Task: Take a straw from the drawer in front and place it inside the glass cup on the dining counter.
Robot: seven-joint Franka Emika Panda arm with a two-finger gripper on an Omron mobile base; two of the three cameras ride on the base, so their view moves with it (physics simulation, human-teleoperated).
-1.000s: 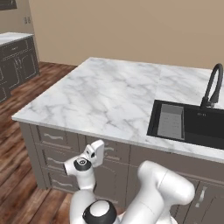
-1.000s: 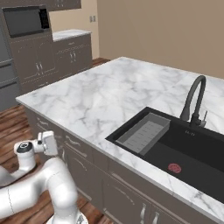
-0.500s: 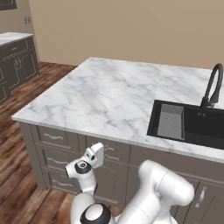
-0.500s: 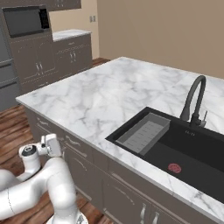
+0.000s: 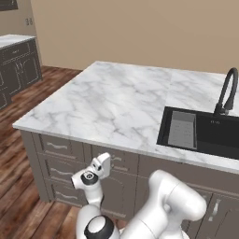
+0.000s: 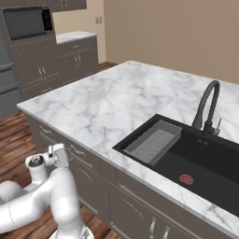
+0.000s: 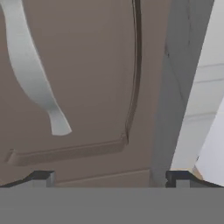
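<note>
Gripper [image 7: 109, 177] released, jaws spread, close against the shut drawer [image 7: 87, 87]; its handle [image 7: 30, 70] lies off-centre toward one fingertip, long axis crossing the jaw line

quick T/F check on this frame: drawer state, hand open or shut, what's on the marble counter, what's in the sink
1. The drawer is pulled out. False: its panelled front sits shut in the cabinet face, close in front of the hand in the hand view.
2. The hand is open and holds nothing. True: its finger tips stand wide apart, with only the drawer front between them.
3. The curved silver handle is gripped between the finger tips. False: it lies ahead of them, off to one side, ungrasped.
4. A black faucet stands at the sink. True.
5. A straw lies on the dining counter. False: no straw shows on the marble.
</note>
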